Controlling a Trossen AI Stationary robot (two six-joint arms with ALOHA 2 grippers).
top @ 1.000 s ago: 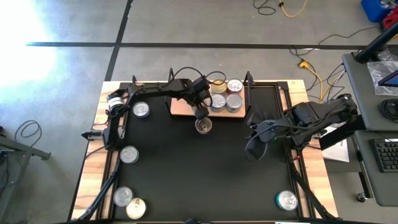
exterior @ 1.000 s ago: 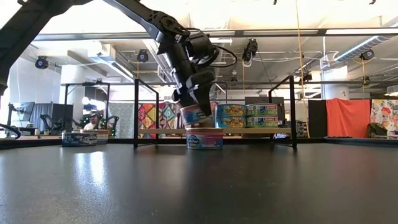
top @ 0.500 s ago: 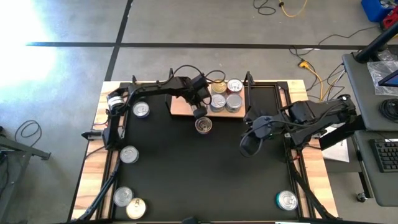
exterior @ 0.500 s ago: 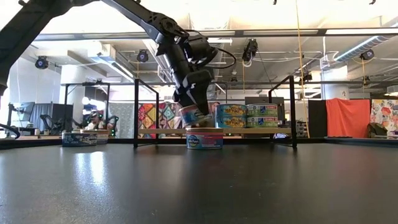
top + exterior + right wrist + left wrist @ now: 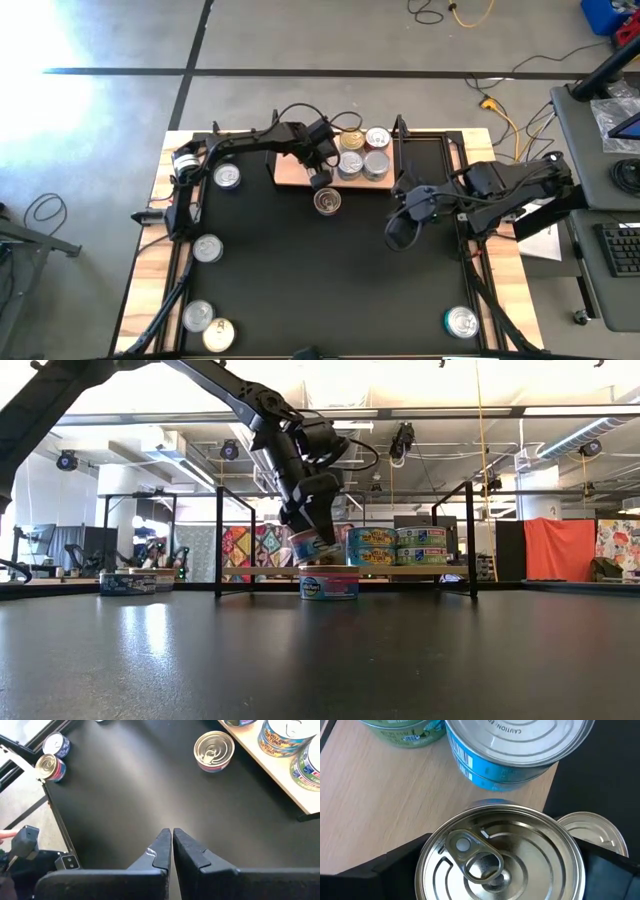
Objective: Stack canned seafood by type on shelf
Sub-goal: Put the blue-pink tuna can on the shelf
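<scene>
Carried tin, pinched in left end effector, now over shelf edge, seemingly ready for placing; right end effector pressed together.

Silver-lid tin w/ ring pull, blue-label tin, light-wood shelf.

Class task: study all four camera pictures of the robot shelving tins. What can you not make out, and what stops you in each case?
- High view: the tin in the left gripper, covered by the gripper itself.
- Left wrist view: that held tin, cut off by the picture's bottom edge; side label unseen.
- Low view: the rear rows on the shelf, screened by the front tins.
- Right wrist view: labels of the far tins, too small to read.
</scene>
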